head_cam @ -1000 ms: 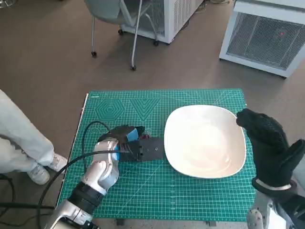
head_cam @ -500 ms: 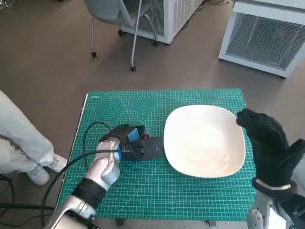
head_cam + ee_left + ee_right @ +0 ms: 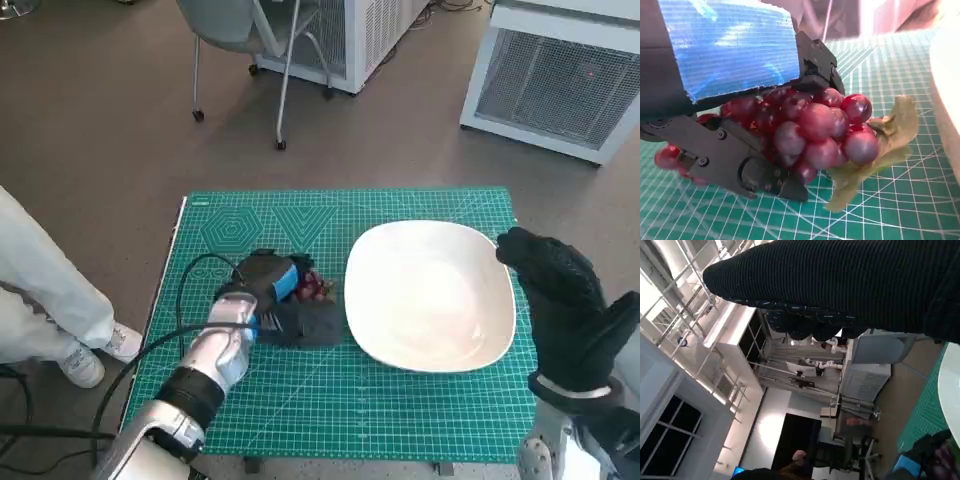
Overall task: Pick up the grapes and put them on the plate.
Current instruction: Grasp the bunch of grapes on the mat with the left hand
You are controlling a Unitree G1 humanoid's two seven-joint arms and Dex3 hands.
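Head view, near to far. At 7 o'clock, left forearm rising onto green cutting mat (image 3: 420,420) covering the counter. Left hand (image 3: 285,300), blue-taped back up, closed around grapes (image 3: 316,288); in the left wrist view, grapes (image 3: 810,135) seen as a red bunch clamped between black fingers (image 3: 740,165), with a pale green leaf (image 3: 880,150) trailing from the free end. Whether bunch is clear of the mat or touching it: cannot tell. At 4 o'clock, right hand (image 3: 565,310), gloved, raised just beside the plate's 3 o'clock rim, holding nothing, fingers loosely extended; how far spread, not clear. At centre-right, white plate (image 3: 430,295), bare, its 9 o'clock rim just beside the grapes. At 9 o'clock, beyond the counter edge, a person's pale trouser leg (image 3: 45,290) and shoe. At 12 o'clock, chair legs (image 3: 280,90) on the floor; at 1 to 2 o'clock, white cabinets (image 3: 550,80).

Step in hand, by judgement: grasp made, carry not yet made. Next move calls for a lift clear of the mat, a short traverse toward 3 o'clock over the plate rim, then release above the plate's middle. Risk: loose grapes or leaf slipping free.
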